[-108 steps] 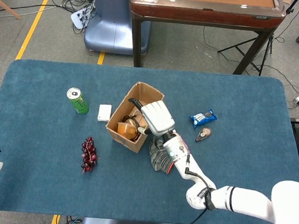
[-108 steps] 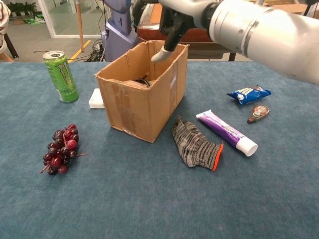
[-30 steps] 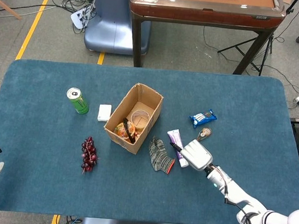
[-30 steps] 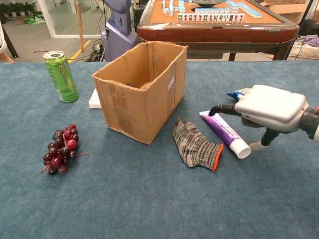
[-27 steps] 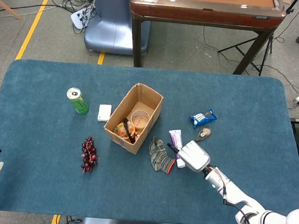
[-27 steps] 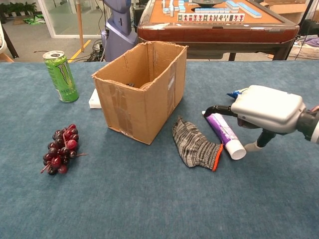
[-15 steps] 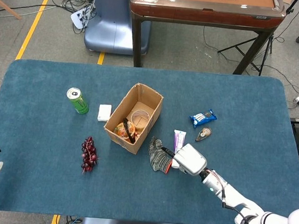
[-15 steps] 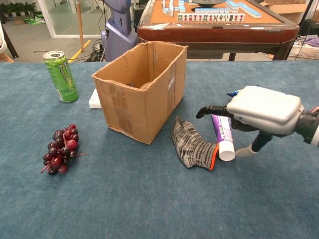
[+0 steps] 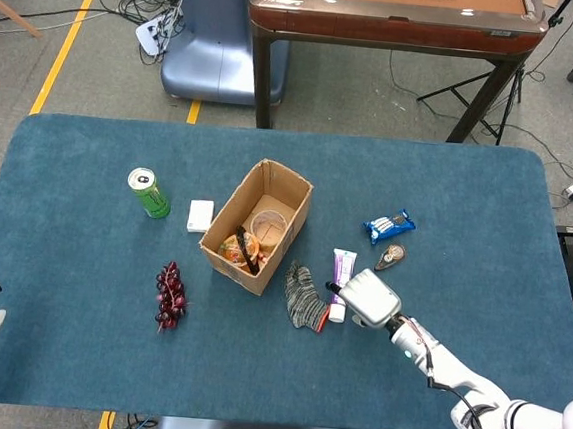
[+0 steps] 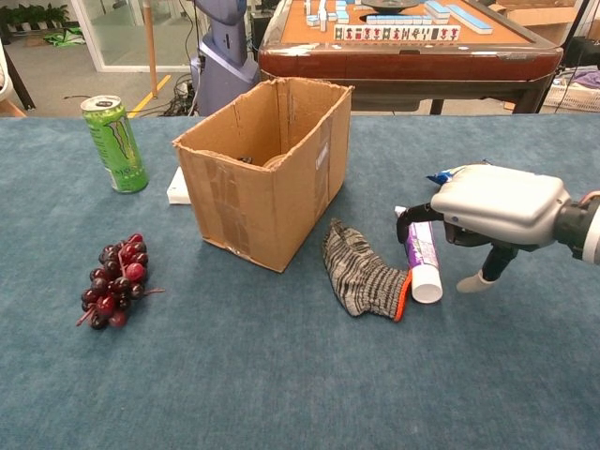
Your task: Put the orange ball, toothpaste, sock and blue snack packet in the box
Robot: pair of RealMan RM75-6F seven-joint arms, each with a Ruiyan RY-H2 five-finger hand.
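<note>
A: Where is the toothpaste (image 10: 421,260) lying?
B: On the table, at the sock's (image 10: 364,275) three o'clock.
A: And the right hand (image 10: 489,208)?
B: Hovering over it, fingers (image 10: 410,222) curling down beside the tube, gripping nothing.

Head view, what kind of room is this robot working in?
Probably a lab or workshop, not a home. Loose cables trail across a grey floor with yellow tape lines, and a mahjong table stands behind the blue-covered work table.
</note>
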